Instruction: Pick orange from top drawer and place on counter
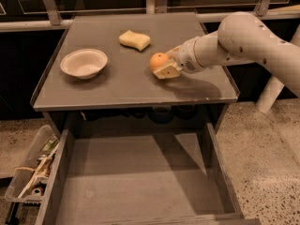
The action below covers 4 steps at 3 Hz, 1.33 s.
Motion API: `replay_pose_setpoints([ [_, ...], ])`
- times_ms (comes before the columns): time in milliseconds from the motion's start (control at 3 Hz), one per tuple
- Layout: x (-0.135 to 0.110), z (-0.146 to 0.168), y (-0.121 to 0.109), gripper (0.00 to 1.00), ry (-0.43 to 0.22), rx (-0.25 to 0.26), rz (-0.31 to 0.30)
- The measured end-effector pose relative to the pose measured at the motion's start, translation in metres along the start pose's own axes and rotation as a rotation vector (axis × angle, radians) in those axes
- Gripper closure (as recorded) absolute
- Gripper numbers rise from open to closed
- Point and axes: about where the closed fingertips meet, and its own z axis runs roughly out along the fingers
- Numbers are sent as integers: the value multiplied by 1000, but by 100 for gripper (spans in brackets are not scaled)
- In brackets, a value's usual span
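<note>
The orange (158,60) is a small round fruit at the fingertips of my gripper (164,65), just above or on the counter (122,86), right of its middle. The gripper is opening at the orange and reaches in from the right on a white arm. The top drawer (136,182) stands pulled open below the counter's front edge, and its flat grey bottom shows nothing in it.
A white bowl (84,63) sits on the counter's left part. A pale yellow sponge (134,40) lies at the back middle. A clear plastic bin of clutter (30,172) stands on the floor left of the drawer. A rail runs behind the counter.
</note>
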Motion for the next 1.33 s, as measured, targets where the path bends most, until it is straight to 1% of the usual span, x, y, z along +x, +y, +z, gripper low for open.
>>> replay_pose_setpoints([
  [667, 0, 0, 0, 12, 0, 0, 0],
  [1000, 0, 0, 0, 0, 0, 0, 0],
  [1333, 0, 0, 0, 0, 0, 0, 0],
])
